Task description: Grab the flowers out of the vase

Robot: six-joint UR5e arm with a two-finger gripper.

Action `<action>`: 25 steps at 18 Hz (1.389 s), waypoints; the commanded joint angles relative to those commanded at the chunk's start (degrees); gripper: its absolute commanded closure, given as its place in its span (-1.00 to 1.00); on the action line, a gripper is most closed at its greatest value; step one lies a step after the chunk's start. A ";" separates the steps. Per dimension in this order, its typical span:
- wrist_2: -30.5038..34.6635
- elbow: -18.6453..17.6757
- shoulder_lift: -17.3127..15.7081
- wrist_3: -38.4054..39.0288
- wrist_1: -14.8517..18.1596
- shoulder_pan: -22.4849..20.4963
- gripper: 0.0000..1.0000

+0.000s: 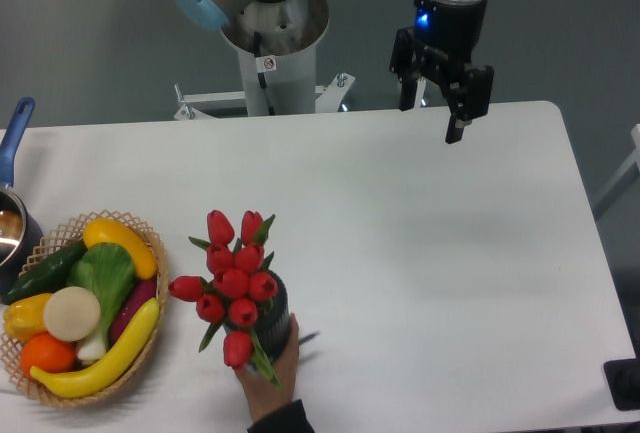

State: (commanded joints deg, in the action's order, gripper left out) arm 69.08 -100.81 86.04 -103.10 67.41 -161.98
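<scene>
The gripper (440,105) is hanging over the table's (420,253) far edge, fingers apparently parted and holding nothing. A hand (272,373) is gripping the vase (277,319) with the flowers (233,278).

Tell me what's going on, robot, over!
Hand open, high at table's far edge. Tulips in dark vase, near front edge. Person's hand gripping vase from below, in the way.

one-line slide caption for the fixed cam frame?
Gripper open above the table's far edge, while a hand steadies the vase of flowers beside a basket.
</scene>
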 joint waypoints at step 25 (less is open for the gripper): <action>-18.45 -9.66 0.97 19.16 -0.96 2.90 -1.00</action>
State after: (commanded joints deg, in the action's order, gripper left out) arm 50.64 -110.47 87.01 -83.94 66.45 -159.08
